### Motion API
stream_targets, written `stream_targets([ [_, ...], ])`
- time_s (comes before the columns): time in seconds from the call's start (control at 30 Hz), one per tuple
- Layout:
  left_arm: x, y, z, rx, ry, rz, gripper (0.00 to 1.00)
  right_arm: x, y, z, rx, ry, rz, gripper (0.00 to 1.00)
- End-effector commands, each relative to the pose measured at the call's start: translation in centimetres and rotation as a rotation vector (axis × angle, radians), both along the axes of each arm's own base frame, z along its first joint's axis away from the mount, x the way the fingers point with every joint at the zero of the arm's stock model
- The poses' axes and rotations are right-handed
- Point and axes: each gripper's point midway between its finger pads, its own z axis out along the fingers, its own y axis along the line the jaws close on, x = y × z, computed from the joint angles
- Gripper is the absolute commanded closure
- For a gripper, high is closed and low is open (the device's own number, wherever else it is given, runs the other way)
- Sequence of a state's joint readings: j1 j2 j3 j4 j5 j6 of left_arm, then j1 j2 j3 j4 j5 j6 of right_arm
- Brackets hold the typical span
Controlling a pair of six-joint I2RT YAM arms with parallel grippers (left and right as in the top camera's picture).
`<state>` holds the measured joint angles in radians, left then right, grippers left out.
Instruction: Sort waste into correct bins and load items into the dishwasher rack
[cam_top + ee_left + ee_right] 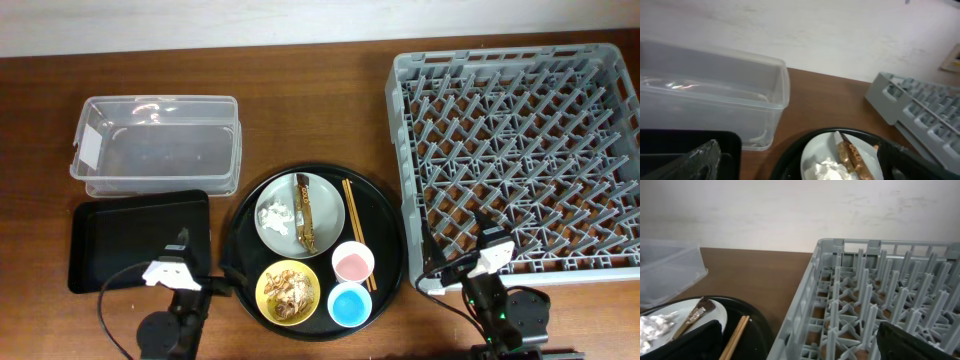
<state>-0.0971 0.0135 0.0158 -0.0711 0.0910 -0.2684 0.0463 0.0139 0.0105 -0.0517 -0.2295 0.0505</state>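
The grey dishwasher rack (pixel 515 160) fills the right of the desk (pixel 300 110), the clear box (pixel 155 145) and black rectangular tray (pixel 120 240) sit left, and the round black tray (pixel 388 225) lies between. On it the white plate (pixel 330 205) holds the wrapper (pixel 306 212) and tissue (pixel 277 216), with the chopsticks (pixel 357 225), the yellow bowl (pixel 266 280) of scraps (pixel 290 293), the pink cup (pixel 353 262) and the light-blue cup (pixel 349 304) alongside. The left jaws over the rectangular tray's corner and the right jaws at the rack's near edge both stand spread, empty.

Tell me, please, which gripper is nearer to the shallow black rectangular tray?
Left. The left gripper sits over the black rectangular tray's lower right corner. The right gripper is far off beyond the round black tray, at the dishwasher rack's lower left corner.
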Motion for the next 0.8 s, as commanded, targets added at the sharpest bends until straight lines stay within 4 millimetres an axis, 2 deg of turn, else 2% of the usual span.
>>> stream_targets([
  [0.0,-0.9,-3.2,0.8,-0.002,-0.023,-0.195,0.01,-1.8,2.9,3.0,0.029,-0.03,0.186,0.02],
  [0.07,-1.8,-3.9,2.9,-0.005,-0.03,-0.248,0.01,-3.3,2.9,5.4,0.052,0.032,0.187,0.02],
  [0.13,-2.6,-3.9,4.4,-0.006,0.008,-0.247,0.01,-4.7,2.2,7.3,0.053,0.096,0.147,0.01],
  [0.2,-3.6,-3.8,6.9,-0.008,0.072,-0.247,0.01,-6.6,1.9,10.3,0.053,0.171,0.128,0.02],
  [0.3,-3.9,-3.8,10.4,-0.014,0.242,-0.246,0.01,-8.0,1.6,13.7,0.054,0.319,0.108,0.01],
  [0.4,-3.0,-3.8,11.6,-0.017,0.508,-0.243,0.01,-8.3,1.5,15.6,0.057,0.538,0.099,0.02],
  [0.5,-1.7,-4.0,12.7,-0.016,0.727,-0.242,0.0,-7.3,1.6,16.6,0.057,0.681,0.098,0.01],
  [0.53,-1.4,-4.8,12.9,-0.073,0.795,-0.272,0.01,-6.8,1.9,16.6,0.064,0.729,0.113,0.02],
  [0.63,-0.6,-7.6,11.8,-0.16,0.923,-0.416,0.01,-6.2,2.2,14.8,0.076,0.865,0.123,0.02],
  [0.67,-0.9,-8.6,9.6,-0.134,1.039,-0.435,0.03,-5.9,2.2,14.3,0.076,0.896,0.121,0.01],
  [0.7,-1.2,-9.2,8.4,-0.099,1.098,-0.444,0.09,-5.7,2.2,14.1,0.077,0.905,0.121,0.02],
  [0.73,-1.9,-10.9,6.3,-0.009,1.187,-0.473,0.24,-5.6,2.2,14.1,0.08,0.905,0.119,0.01],
  [0.77,-2.2,-12.2,4.8,0.069,1.231,-0.481,0.29,-5.5,2.2,14.2,0.081,0.903,0.119,0.02],
])
